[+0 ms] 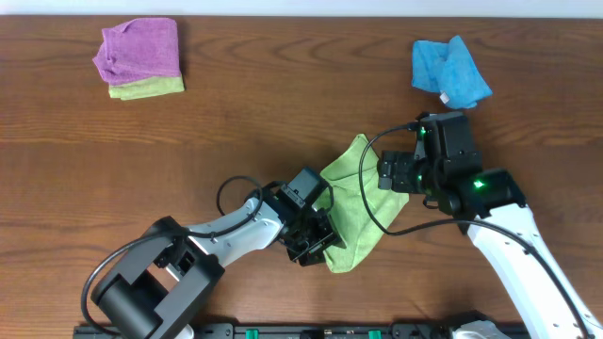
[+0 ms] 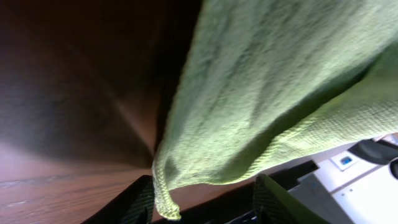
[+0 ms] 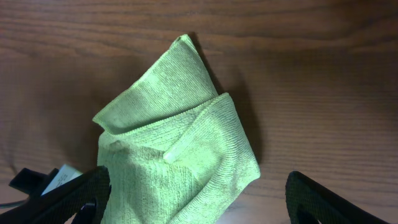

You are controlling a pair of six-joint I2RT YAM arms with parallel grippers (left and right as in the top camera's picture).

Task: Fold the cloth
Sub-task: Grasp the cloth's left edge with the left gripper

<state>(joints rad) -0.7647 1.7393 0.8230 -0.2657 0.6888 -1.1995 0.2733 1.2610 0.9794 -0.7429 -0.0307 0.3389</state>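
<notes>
Mid-fold, we judge: the green cloth (image 1: pixel 353 202) lies bunched on the counter (image 1: pixel 283 113) between the hands, one edge at the left hand (image 1: pixel 316 245) and a corner just under the right hand (image 1: pixel 396 176), which is spread wide and holds nothing. Next, that hand must pinch a free corner and carry it toward the left hand. The right wrist view alone shows a lapped flap; the left wrist view shows cloth draped close, but we cannot tell whether that hand grips it.
</notes>
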